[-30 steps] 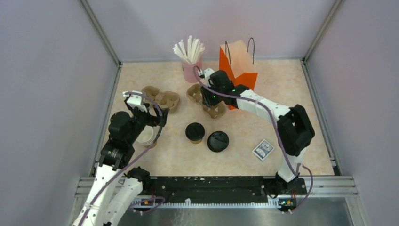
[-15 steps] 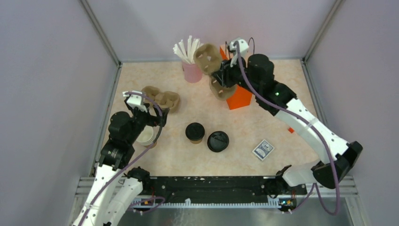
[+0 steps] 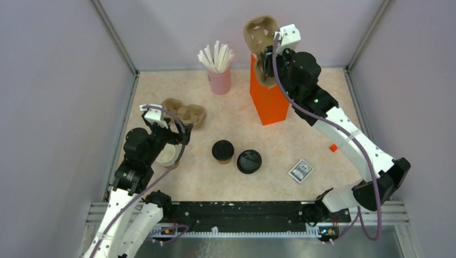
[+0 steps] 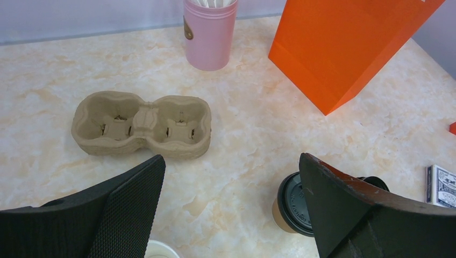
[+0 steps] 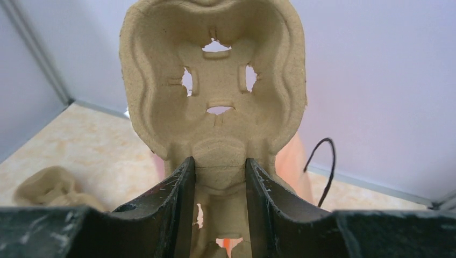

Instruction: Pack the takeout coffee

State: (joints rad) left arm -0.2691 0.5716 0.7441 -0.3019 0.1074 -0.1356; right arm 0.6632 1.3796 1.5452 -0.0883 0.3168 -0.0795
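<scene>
The takeout coffee (image 3: 222,151), a short brown cup with a black sip lid, stands mid-table; in the left wrist view the takeout coffee (image 4: 290,204) is partly hidden behind my right finger. My left gripper (image 3: 171,141) (image 4: 231,161) hangs open with nothing between its fingers, left of the coffee. High at the back, my right gripper (image 3: 271,56) (image 5: 220,164) is shut on the middle ridge of a brown pulp cup carrier (image 3: 262,48) (image 5: 215,80). The carrier is held on end over the mouth of the orange bag (image 3: 267,97) (image 4: 349,48).
A second pulp carrier (image 3: 184,112) (image 4: 142,123) lies at the left. A lidless paper cup (image 3: 168,156) sits under my left arm. A loose black lid (image 3: 249,161), a card pack (image 3: 300,171) and a pink holder of straws (image 3: 219,75) also stand on the table.
My right arm has lifted the carrier from the table beside the bag, swung it up and turned it on end above the bag's mouth. The left arm has not moved.
</scene>
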